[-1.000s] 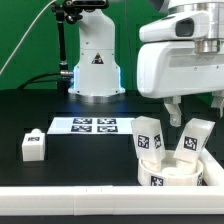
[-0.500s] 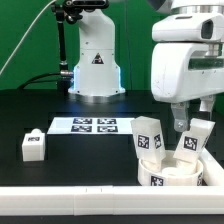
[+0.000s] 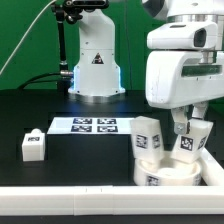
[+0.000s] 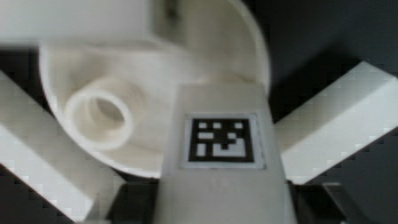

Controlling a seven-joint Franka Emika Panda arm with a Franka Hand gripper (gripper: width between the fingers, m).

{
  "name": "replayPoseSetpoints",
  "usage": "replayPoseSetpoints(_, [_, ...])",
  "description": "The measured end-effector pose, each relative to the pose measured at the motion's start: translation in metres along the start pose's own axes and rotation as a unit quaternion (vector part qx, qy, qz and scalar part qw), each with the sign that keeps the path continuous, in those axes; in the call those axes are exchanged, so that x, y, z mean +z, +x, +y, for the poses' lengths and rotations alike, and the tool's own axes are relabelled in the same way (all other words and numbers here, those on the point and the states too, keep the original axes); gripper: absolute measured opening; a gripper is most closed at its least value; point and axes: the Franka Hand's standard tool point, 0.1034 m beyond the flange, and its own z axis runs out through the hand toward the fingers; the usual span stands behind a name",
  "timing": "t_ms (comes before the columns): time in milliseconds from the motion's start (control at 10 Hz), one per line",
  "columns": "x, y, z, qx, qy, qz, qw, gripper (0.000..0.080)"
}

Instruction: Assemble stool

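the gripper (image 3: 188, 128) hangs over the round stool seat (image 3: 165, 176) at the exterior view's right of the black desk (image 3: 90, 165), its jaws closing around a tagged leg (image 4: 222, 120) that stands tilted in the seat. a second leg (image 3: 148, 138) stands just beside it. a third leg (image 3: 33, 146) sits well apart, near the marker board (image 3: 82, 125).

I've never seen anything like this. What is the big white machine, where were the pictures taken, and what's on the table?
The white machine is a robot arm; its two-finger gripper hangs over a round white plastic stool seat. One picture comes from a camera off the arm, the other from its wrist. Two tagged white block legs stick up from the seat: one free, one between the gripper's fingers; whether it is gripped, I cannot tell. A third leg lies apart, near the flat white marker board.
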Motion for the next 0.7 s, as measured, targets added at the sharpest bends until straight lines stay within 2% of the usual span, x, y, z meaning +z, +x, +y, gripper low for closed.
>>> replayPoseSetpoints(400, [0.0003, 0.0023, -0.0017, 0.012, -0.001, 0.0, 1.0, 0.0343])
replayPoseSetpoints(700, [0.0004, 0.0021, -0.0016, 0.126, -0.001, 0.0, 0.992, 0.0343])
